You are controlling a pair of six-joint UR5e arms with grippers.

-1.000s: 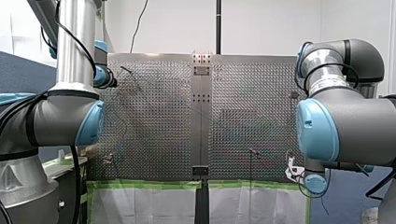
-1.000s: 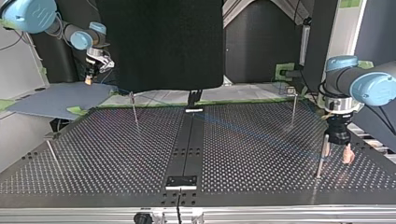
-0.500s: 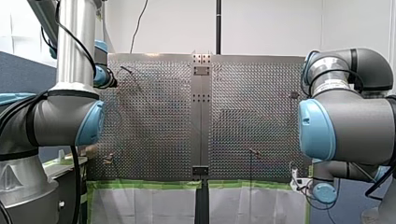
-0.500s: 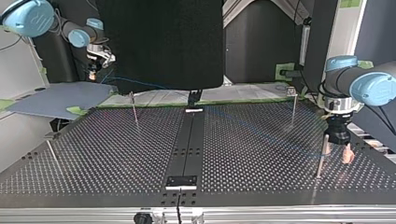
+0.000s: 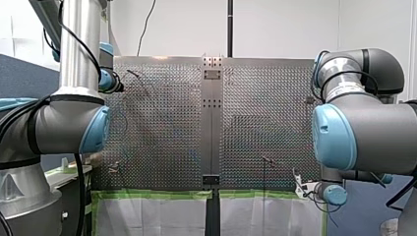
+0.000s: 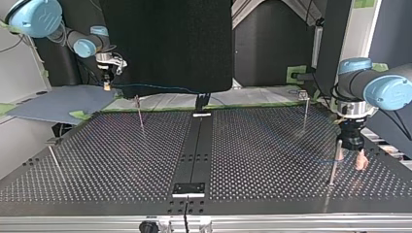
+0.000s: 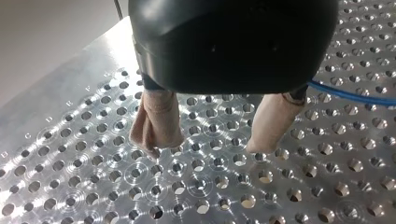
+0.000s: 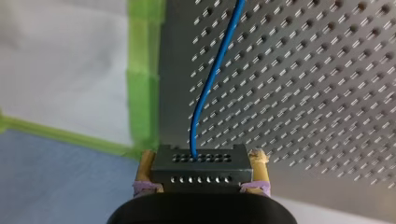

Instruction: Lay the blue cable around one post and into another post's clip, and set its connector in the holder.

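Blue thin cable (image 8: 208, 86) into black connector (image 8: 201, 168)

L claw (image 7: 205, 149) spread over perf. table (image 7: 70, 140), blue cable (image 7: 350, 95) beside

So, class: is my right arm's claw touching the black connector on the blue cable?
Touching. The right wrist view shows the black connector clamped between the fingers of the right claw, one against each end.

A perforated metal table (image 6: 272, 145) is lying flat, a dark strip (image 6: 197, 150) running down its middle. Green tape (image 5: 147, 194) is edging a white sheet (image 5: 157, 216) beside it. A black panel (image 6: 170, 43) is standing behind, a blue-grey board (image 6: 58, 104) lying alongside.
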